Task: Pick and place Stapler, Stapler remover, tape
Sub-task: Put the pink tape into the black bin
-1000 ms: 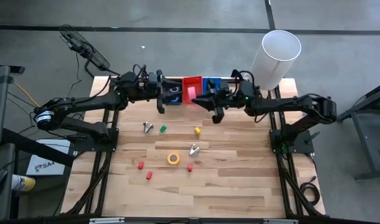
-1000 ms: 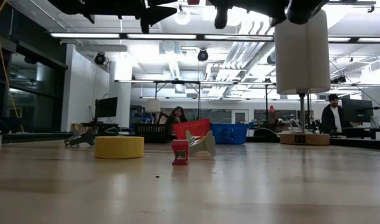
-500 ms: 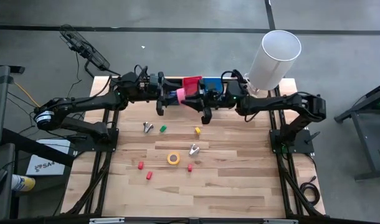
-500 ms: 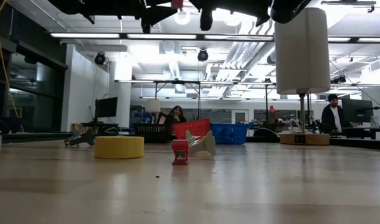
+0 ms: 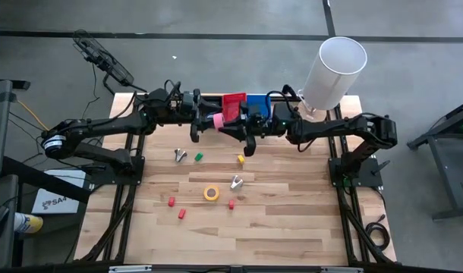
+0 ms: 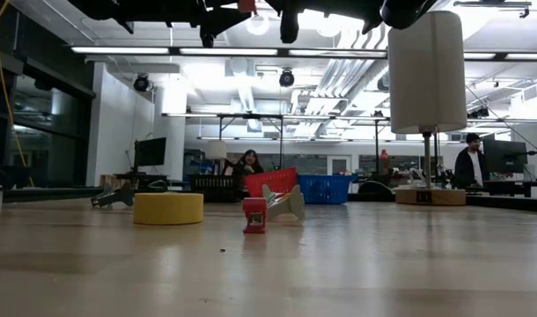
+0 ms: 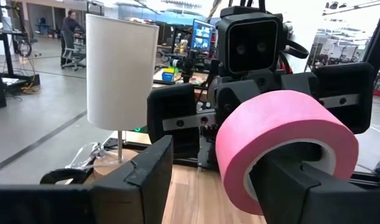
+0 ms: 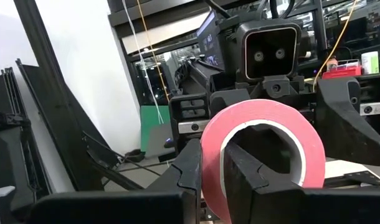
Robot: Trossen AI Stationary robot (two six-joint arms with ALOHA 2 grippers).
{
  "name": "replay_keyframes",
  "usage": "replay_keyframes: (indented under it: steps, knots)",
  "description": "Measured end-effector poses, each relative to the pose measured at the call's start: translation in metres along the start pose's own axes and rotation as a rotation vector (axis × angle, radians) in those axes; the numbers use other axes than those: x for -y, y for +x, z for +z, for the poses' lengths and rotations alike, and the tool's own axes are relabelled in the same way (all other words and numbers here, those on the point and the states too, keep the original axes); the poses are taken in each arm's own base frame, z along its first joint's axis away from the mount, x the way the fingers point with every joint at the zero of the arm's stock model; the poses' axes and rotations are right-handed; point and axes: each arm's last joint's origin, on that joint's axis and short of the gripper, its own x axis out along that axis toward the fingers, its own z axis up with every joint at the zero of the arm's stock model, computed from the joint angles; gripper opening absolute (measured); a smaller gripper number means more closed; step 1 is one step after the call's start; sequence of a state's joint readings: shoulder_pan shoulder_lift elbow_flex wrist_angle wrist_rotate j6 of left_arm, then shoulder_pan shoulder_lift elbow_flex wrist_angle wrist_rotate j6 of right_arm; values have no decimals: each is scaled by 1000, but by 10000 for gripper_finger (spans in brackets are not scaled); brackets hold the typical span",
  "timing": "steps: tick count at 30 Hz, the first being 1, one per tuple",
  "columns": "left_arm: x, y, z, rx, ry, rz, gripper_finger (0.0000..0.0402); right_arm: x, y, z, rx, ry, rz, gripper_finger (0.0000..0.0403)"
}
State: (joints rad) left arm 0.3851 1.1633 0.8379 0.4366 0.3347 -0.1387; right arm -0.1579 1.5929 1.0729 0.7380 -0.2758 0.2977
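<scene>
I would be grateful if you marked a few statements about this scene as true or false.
1. The pink tape roll is in the air between the left gripper and the right gripper. True.
2. The right gripper stands wide open. False: it is closed, apparently on the roll's wall.
3. The yellow tape roll lies on the table. True.
4. The white cylinder stands at the table's back left corner. False: it is at the back right.
5. The red bin sits at the front edge. False: it is at the back, beside the blue bin.
</scene>
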Motion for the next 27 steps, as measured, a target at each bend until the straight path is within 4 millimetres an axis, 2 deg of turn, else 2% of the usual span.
replay_keyframes:
  steps: [5,12,20,27]
  knots:
    - [0,0,0,-2,-1,-1,150,0,0,0,0,16,0,30]
    - [0,0,-2,-25,-9,1,34,1,0,-1,-4,16,-12,30]
    - [0,0,-3,-40,-14,4,34,2,0,-2,-12,16,-43,33]
    - [-1,0,-4,-45,-12,10,34,3,-1,0,-11,24,-39,123]
